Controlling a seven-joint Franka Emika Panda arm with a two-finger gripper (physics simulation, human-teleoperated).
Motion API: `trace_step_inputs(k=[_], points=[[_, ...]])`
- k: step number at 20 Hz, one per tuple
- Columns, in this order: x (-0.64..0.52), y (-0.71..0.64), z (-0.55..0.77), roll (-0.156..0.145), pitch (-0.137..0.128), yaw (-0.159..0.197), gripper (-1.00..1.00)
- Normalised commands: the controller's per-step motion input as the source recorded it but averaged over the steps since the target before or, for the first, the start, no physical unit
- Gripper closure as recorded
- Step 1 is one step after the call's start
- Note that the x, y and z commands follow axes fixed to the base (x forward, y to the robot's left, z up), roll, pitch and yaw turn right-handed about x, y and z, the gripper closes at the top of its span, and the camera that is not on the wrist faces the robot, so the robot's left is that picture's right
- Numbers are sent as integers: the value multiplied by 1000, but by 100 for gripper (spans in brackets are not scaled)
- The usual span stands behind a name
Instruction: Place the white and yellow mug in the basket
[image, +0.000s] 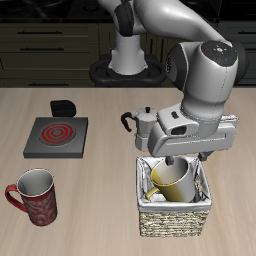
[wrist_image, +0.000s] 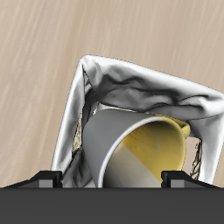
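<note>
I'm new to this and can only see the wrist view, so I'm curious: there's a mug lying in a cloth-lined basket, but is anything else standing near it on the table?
Observer: Yes. A silver moka pot with a black handle stands just behind the basket, on the side farther from the table's front edge.
Operator: Are there any other mugs out there?
Observer: One. A red patterned mug stands upright near the table's front edge, well apart from the basket.
</note>
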Motion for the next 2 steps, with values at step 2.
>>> trace_step_inputs(k=[2], points=[[-35, -116, -54, -16, 1, 7, -100]])
